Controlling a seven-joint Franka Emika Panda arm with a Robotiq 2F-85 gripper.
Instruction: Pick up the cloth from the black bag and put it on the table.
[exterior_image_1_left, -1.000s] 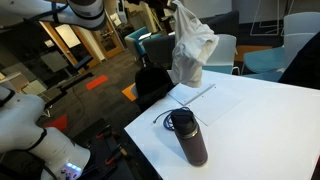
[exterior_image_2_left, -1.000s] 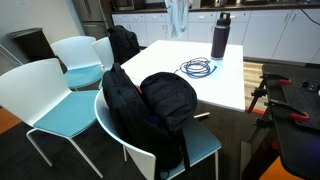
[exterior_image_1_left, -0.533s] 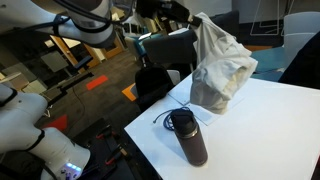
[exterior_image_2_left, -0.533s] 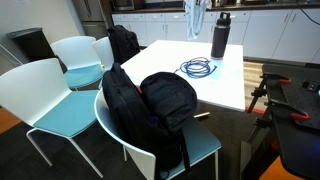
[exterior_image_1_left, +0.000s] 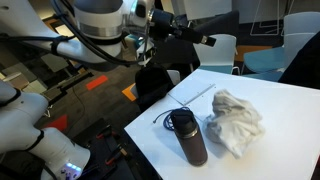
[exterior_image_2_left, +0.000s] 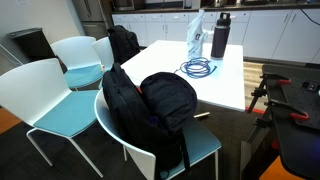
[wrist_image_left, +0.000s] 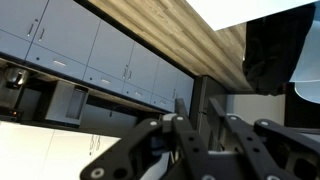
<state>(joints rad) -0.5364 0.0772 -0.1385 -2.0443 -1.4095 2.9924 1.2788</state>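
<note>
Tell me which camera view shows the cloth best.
An exterior view shows it best: the cloth lies crumpled on the white table beside the dark bottle, close and whole. In an exterior view the cloth is only a small, distant pale shape. The wrist view shows no recognisable cloth.

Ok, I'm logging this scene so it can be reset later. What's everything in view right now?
cloth: one, off-white, crumpled on the table beside the bottle
table: one, white, centre of the scene
bottle: one, dark, upright near the table's edge
cable: one, dark bluish, coiled on the table
black bag: one, on a chair at the table's side
backpacks: apparently two, black, on the nearest chair
chairs: several, white shells with teal seats, around the table
cabinets: white, along the back wall
robot arm: one, white, raised beyond the table; jaws open, holding nothing
</note>
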